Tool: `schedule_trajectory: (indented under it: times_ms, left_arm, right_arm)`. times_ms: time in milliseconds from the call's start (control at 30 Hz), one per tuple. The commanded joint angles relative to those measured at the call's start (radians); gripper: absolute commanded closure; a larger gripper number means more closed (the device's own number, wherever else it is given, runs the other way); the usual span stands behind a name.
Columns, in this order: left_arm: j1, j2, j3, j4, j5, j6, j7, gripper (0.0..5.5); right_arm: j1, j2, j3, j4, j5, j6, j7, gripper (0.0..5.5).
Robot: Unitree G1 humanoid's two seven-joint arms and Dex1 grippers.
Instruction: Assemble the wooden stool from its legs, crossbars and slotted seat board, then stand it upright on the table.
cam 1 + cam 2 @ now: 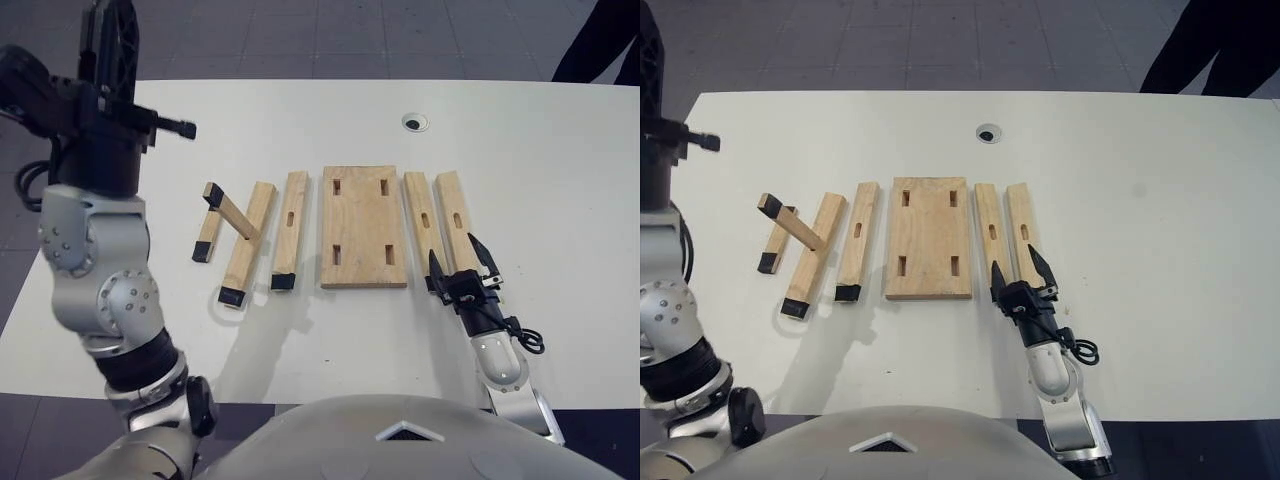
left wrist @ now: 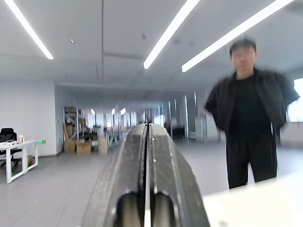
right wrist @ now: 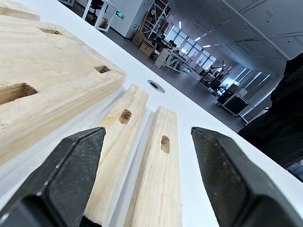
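The slotted seat board [image 1: 362,227] lies flat mid-table. Two slotted wooden legs [image 1: 424,222] [image 1: 457,220] lie side by side just to its right. My right gripper [image 1: 453,250] is open and low over their near ends, its fingers [image 3: 71,165] straddling both legs [image 3: 156,156]. Left of the board lie two more legs [image 1: 292,228] [image 1: 248,245] with black tips. Beside them is a short crossbar [image 1: 208,225], with another thin bar [image 1: 238,215] standing up from the slot of the outer left leg. My left gripper [image 2: 148,126] is shut on nothing and raised high above the table's left side.
A round cable hole [image 1: 413,122] sits in the white table [image 1: 540,180] behind the board. Bare table stretches right of the legs and along the near edge. My raised left arm stands over the table's left edge.
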Motion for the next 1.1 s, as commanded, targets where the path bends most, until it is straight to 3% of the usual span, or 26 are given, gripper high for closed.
schedule_trajectory:
  times_ms: [33,300,633,767,1100]
  left_arm:
    - [0.211,0.080,-0.031,-0.096,0.036,0.045,-0.099,5.25]
    - [0.531,0.128,-0.129,-0.191,0.143,0.032,-0.221,4.04]
    - [0.760,0.087,-0.247,-0.198,0.359,0.104,-0.105,2.66]
    - [0.757,-0.002,-0.297,-0.202,0.405,0.141,0.007,2.09]
    - [0.731,-0.115,-0.383,-0.095,0.532,0.091,0.138,2.09]
  right_arm:
    - [-0.004,0.001,0.002,-0.003,-0.002,0.005,0.004,2.17]
    - [-0.015,-0.001,-0.005,0.005,0.000,0.005,0.007,2.17]
    - [-0.019,-0.006,-0.006,-0.003,0.005,0.006,0.016,2.17]
    - [-0.016,-0.005,-0.008,-0.006,0.005,0.007,0.019,2.17]
    - [-0.016,-0.007,-0.013,-0.005,0.006,0.006,0.023,2.17]
